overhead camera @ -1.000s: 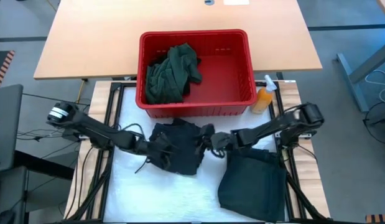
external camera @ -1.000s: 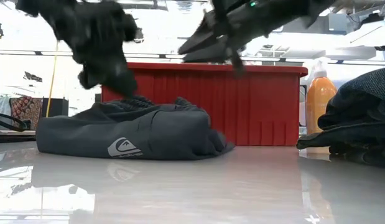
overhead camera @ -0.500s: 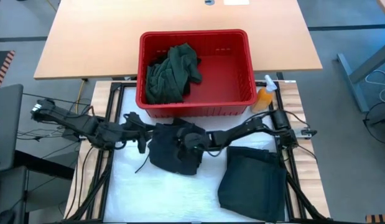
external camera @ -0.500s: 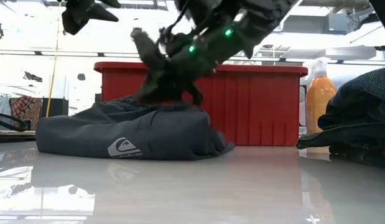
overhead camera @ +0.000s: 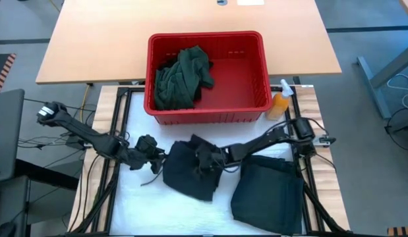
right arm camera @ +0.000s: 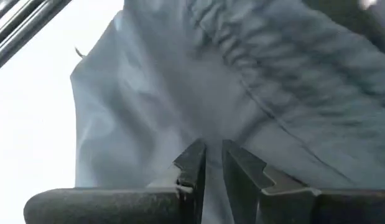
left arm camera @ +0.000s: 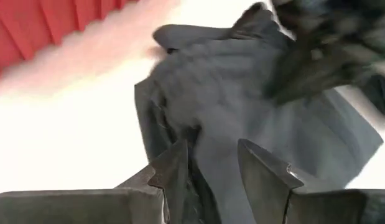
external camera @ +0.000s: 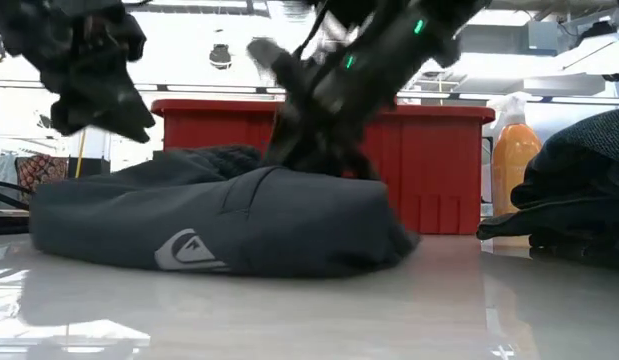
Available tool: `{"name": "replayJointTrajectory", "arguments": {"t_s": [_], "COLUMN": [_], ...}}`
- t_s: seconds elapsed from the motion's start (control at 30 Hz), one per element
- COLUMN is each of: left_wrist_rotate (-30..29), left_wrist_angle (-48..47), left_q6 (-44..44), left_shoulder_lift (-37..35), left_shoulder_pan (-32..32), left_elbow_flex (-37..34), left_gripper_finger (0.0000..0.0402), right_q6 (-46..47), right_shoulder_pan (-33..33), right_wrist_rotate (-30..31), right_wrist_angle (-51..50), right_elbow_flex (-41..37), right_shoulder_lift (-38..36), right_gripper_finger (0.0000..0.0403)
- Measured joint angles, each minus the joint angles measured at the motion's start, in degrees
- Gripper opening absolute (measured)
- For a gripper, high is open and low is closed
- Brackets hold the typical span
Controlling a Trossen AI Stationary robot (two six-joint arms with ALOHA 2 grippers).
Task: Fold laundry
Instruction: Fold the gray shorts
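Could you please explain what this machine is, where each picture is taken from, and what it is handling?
This is a robot with two dark arms at a white table, each ending in a two-finger gripper. One picture looks straight down, one looks level across the tabletop, and two come from cameras on the wrists.

In the middle lies a dark garment with a pale logo. The left gripper is at its edge, fingers apart and empty, above the cloth. The right gripper is on top of it, fingers nearly together, pinching a fold.

Behind stand a red basket holding a green garment, and an orange spray bottle. A folded dark garment lies at the right.
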Motion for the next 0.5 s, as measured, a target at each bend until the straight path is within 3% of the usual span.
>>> {"name": "replayJointTrajectory", "arguments": {"t_s": [0.13, 0.27, 0.5], "left_wrist_rotate": [-1.1, -2.1, 2.3], "left_wrist_angle": [6.9, 10.8, 15.8], "left_q6": [-3.2, -4.0, 5.1], "left_shoulder_lift": [2.0, 3.0, 2.9], "left_shoulder_pan": [0.2, 1.1, 3.4], "left_elbow_flex": [-3.4, -4.2, -4.2], "left_gripper_finger": [0.0129, 0.0130, 0.0179], "right_q6": [0.2, 1.3, 7.5], "right_shoulder_pan": [1.2, 1.5, 5.2], "right_wrist_rotate": [6.5, 8.8, 12.4], "right_wrist_angle": [-6.6, -15.0, -27.2], "right_elbow_flex": [0.1, 0.1, 0.1], "right_shoulder_lift": [-6.7, -13.9, -21.9], "right_gripper_finger": [0.0081, 0.0081, 0.0099]}}
